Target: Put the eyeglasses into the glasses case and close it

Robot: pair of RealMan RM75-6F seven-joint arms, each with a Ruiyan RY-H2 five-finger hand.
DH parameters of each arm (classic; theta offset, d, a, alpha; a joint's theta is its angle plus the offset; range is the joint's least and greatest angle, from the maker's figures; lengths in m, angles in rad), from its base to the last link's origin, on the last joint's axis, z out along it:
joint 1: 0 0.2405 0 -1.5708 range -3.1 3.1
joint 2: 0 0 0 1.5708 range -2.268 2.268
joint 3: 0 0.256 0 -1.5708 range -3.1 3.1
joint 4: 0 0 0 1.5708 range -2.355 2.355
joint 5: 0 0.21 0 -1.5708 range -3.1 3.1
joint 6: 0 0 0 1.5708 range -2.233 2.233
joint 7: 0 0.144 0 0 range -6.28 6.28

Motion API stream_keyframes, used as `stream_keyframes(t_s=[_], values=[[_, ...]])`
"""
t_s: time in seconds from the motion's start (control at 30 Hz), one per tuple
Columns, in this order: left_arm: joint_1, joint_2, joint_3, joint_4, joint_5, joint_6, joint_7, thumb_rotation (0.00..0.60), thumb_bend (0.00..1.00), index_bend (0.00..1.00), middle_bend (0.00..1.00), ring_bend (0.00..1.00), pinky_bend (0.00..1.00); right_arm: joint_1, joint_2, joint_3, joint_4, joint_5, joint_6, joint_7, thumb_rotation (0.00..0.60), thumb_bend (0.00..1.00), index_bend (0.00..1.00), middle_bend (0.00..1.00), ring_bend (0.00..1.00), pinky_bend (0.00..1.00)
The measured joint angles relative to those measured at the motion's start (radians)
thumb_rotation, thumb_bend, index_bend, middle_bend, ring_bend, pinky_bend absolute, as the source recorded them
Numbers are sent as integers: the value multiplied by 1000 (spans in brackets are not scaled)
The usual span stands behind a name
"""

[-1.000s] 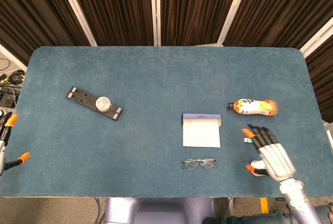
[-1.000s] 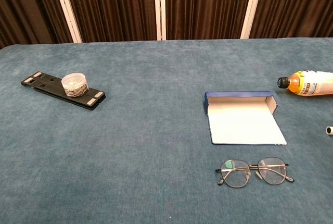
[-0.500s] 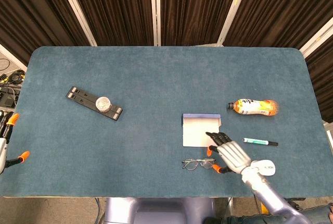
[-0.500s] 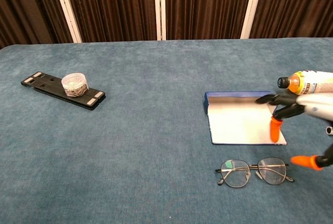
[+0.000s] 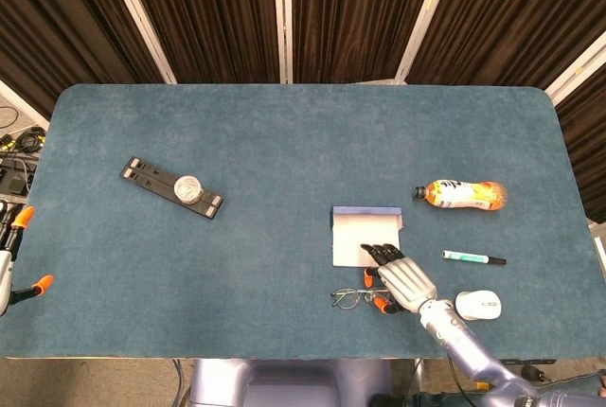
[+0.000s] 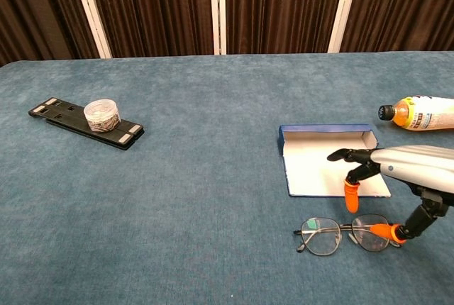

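Table [image 5: 284,142] layout as found. Glasses case [image 5: 365,235] lies right of centre, near half; lid flap at its far edge. Eyeglasses [image 5: 352,297] lie on the table just near of the case, apart from it. Right hand [image 5: 401,276] sits over the right end of the eyeglasses and the near right corner of the case. Mouse [image 5: 478,305] right of the hand; pen [image 5: 473,257] just far of the mouse; bottle [image 5: 462,194] on its side, farther still. Flat stand [image 5: 170,186] at far left, a small jar [image 5: 189,185] on it. Left hand [image 5: 11,256] at the left table edge
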Motion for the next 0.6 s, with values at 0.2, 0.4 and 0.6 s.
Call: stream_keyframes(t_s=[0.2,0.4,0.6], values=[[-3,-4,-1,0,-2,-4,9,600,0,0,0,0,0,8,-20,3,9,36,-6,-23,600,274,481,0,0,0],[-4,-4,-2,3,-6,-7,8,600,0,0,0,0,0,16,-31,-1,6,65,-17,-51,600,274,484,0,0,0],[-4,-3,-2,4,-6,-7,6,600,0,0,0,0,0,22,-46,-2,10,82,-21,-64,600,276,490,0,0,0]])
